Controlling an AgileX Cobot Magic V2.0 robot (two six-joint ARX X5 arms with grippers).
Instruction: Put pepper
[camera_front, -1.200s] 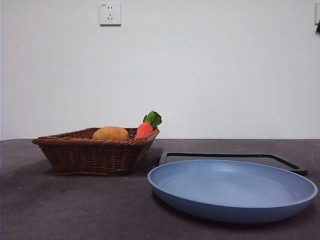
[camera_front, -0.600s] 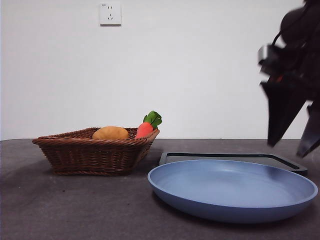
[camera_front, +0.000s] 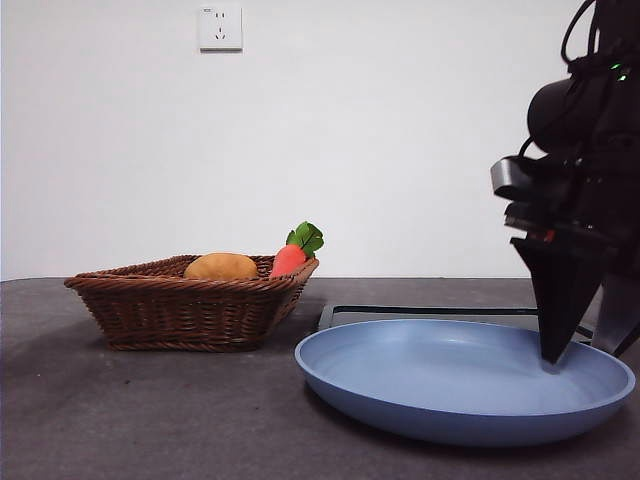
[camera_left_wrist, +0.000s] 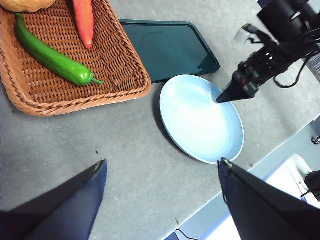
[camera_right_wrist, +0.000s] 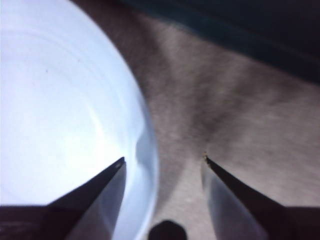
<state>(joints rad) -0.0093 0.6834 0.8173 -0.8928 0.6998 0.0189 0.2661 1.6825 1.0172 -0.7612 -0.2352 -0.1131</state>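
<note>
**Grey table, white wall: gripper straddles plate rim**

On a grey table (camera_left_wrist: 125, 150), the right gripper (camera_right_wrist: 164, 160), jaws half open and closing, sits low astride the blue plate's (camera_left_wrist: 200, 125) rim. The pepper (camera_left_wrist: 50, 56) lies in the wicker basket (camera_left_wrist: 115, 85) beside a carrot (camera_left_wrist: 84, 21). The left gripper (camera_left_wrist: 162, 167) hangs high, jaws wide.

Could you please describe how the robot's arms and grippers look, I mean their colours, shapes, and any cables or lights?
The right gripper has two black jaws tapering to sharp, wedge-like tips. Above them sits a bulky black arm with rounded housings, a grey-silver block, a small red mark, black looping cables and tiny green lights near the top. The left gripper shows only two broad, flat, matte black jaws narrowing to points.
</note>
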